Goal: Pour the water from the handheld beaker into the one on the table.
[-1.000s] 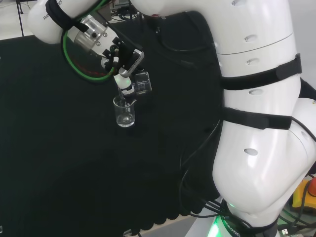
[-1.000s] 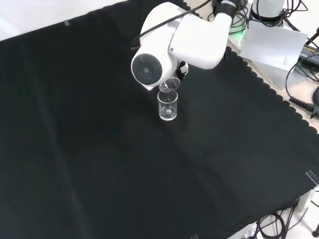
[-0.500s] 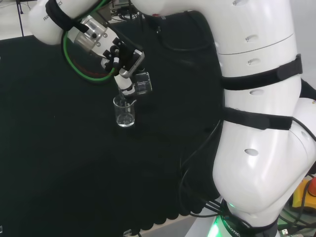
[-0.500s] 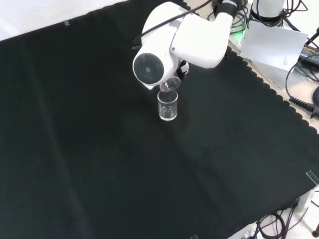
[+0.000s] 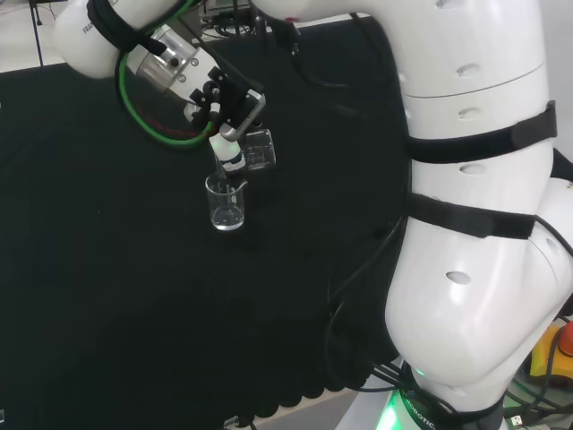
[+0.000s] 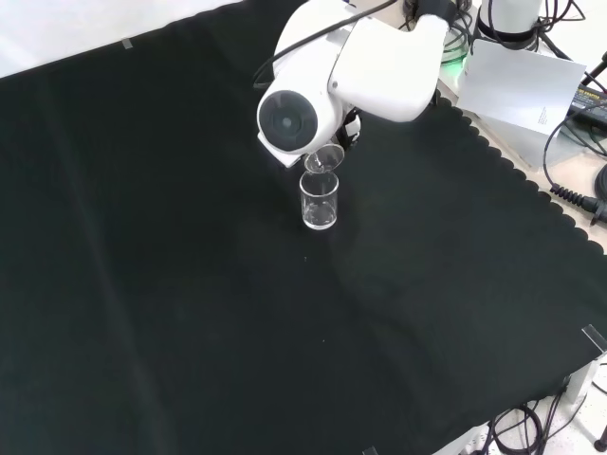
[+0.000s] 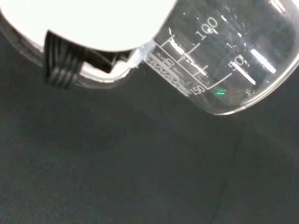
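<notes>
In the head view the hand [image 5: 228, 112] sits in the upper left of the frame, its fingers curled round the handheld beaker [image 5: 257, 150], which it holds clear of the black cloth of the desk [image 5: 107, 296]. That beaker is tipped well over, its long axis lying close to level, its mouth turned toward the left of the frame and its base toward the right. Its lip hangs just above the rim of the standing beaker [image 5: 226, 203], which is upright on the cloth slightly left of centre.

In the front view the tilted beaker [image 6: 325, 160] shows in the upper middle, under the arm's white link [image 6: 351, 76], directly over the upright one [image 6: 320, 201].

The wrist view shows the held beaker's [image 7: 224, 60] clear graduated wall close up; whether water remains in either vessel cannot be told.
</notes>
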Action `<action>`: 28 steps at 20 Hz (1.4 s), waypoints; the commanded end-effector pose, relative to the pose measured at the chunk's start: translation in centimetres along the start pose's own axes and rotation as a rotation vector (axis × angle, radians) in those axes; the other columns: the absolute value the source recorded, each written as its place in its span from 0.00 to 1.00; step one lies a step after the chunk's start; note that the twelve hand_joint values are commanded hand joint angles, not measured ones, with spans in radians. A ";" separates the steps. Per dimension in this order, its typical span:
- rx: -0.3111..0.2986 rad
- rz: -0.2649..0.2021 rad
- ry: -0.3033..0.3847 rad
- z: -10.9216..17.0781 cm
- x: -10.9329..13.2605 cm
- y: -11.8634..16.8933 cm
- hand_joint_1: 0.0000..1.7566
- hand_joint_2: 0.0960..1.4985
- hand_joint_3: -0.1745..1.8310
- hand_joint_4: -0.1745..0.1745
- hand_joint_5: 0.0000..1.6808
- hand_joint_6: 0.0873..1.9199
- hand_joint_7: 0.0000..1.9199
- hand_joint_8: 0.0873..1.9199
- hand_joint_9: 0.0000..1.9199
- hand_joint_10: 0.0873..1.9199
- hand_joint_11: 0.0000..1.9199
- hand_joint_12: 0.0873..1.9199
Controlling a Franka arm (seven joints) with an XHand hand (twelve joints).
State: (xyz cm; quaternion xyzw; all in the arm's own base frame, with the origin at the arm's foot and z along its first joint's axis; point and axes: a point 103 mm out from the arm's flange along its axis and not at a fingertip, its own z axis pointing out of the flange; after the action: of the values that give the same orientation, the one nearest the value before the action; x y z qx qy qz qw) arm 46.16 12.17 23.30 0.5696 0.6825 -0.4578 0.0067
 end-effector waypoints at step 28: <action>-0.565 -0.233 0.594 6.0 -6.6 1.5 0.73 0.35 0.58 0.00 0.62 0.61 0.58 0.59 0.75 0.51 0.56 0.47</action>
State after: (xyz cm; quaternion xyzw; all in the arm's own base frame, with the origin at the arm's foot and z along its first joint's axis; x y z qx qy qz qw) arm 46.34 6.36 22.48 0.5708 0.8045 -0.1572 -0.0464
